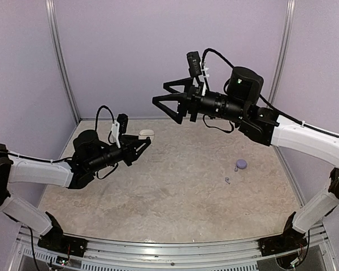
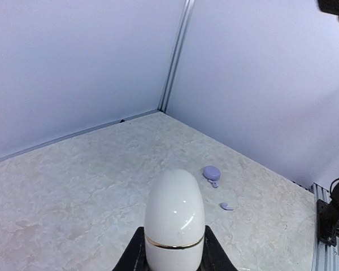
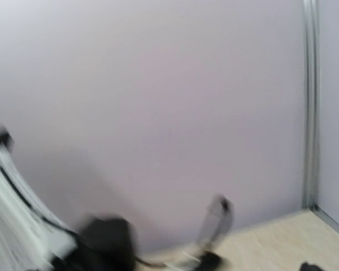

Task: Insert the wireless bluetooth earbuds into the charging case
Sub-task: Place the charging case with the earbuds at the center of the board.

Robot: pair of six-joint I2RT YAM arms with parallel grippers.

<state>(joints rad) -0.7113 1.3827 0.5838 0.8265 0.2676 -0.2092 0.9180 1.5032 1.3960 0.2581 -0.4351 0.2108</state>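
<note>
- Top view: left gripper [image 1: 140, 142] is clamped on the white case [image 1: 147, 133] just left of the middle, and it looks lifted off the table [image 1: 175, 197].
- The case looks shut, so no earbud can go in until it is opened. Prying at it while it is pinched by one end could twist it or pop it free.
- Top view: right gripper [image 1: 160, 93] is high over the middle, jaws wide, nothing in them.
- One earbud [image 1: 227, 180] lies loose on the table at right, near a lilac pebble [image 1: 240, 164] and well apart from both grippers.
- Risk: the earbud is far smaller than a finger. A close that is slightly off could flick it away or nip the stem, leaving it crooked for the socket.
- Left wrist view: the case fills the bottom centre with its gold seam closed, fingers either side of its near end.
- The earbud and pebble sit beyond it on the table.
- A stub [image 2: 214, 184] touching the pebble may be the second earbud, but it is too small to tell.
- Risk: wide jaws coming down beside the pebble could knock it into the earbud and scatter both.
- Right wrist view: blurred, mostly wall [image 3: 158, 84]. No earbud is in it and I cannot make out its own fingers.
- Risk: that arm has no close look at the target yet, so the reach down has to be lined up late.
</note>
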